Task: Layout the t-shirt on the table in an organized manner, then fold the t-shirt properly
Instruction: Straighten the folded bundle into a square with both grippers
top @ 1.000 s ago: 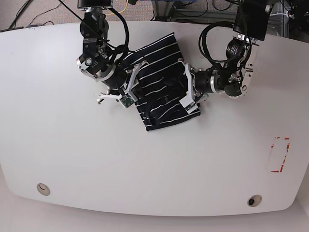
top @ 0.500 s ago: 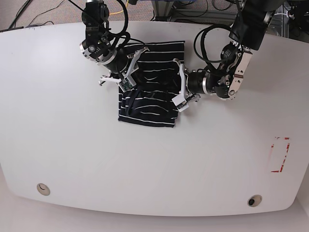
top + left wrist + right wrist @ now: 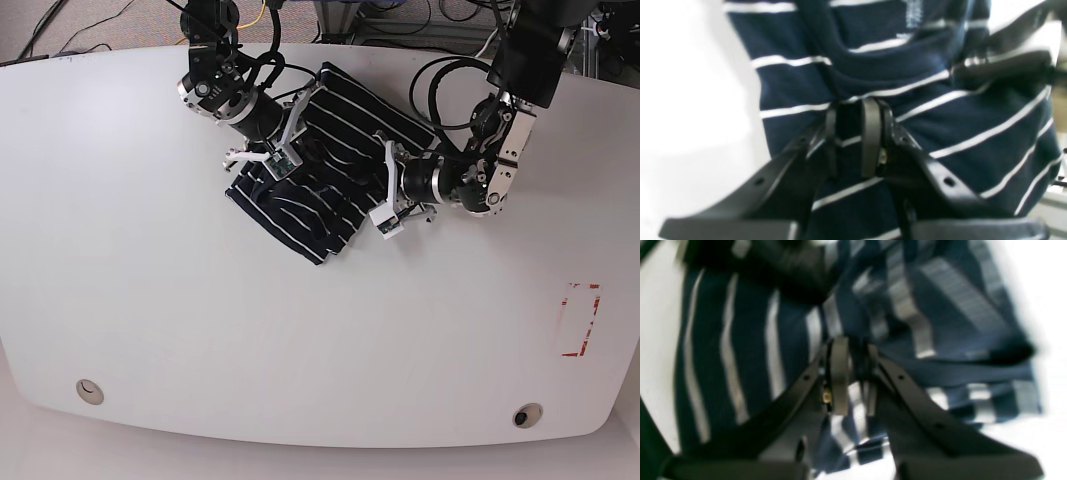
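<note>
T-shirt (image 3: 310,175) bunched mid-table (image 3: 150,300), left gripper (image 3: 853,133) and right gripper (image 3: 853,373) each pinching striped fabric; uneven pull could twist cloth or slip grip.

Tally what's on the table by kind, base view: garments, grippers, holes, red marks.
Garments: 1, the t-shirt
Grippers: 2, left gripper and right gripper, both pinching the shirt
Round holes: 2
Red outline marks: 1
Total: 6
</note>
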Robot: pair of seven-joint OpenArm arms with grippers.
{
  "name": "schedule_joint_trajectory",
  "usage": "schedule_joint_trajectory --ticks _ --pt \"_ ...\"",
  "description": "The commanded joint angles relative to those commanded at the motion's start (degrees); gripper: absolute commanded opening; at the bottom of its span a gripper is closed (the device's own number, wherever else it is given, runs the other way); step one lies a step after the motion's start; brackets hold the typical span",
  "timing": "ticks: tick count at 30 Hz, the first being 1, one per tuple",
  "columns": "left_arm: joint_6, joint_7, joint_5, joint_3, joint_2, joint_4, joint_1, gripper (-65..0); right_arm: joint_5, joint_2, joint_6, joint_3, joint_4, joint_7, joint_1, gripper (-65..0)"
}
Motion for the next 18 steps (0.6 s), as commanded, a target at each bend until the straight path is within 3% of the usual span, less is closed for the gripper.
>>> schedule_joint_trajectory --ticks 3,7,10,18 --pt "0.0 0.0 -0.09 -0.09 0.0 0.18 0.35 -56.4 0.0 0.53 0.0 0.0 0.97 -1.32 1.14 -55.8" --pt "0.0 0.0 -0.09 -0.35 0.0 0.18 2.46 -56.4 0.0 0.62 0.0 0.26 0.97 -5.01 3.78 -47.9" --pt "0.0 0.0 -0.09 -0.35 0.0 0.26 3.08 -56.4 0.09 1.58 0.0 0.97 0.88 -5.19 4.48 -43.8" --pt "0.0 0.0 -0.09 -0.44 0.0 0.26 3.16 -56.5 0.0 3.08 0.0 1.14 1.05 -5.54 4.22 -43.1"
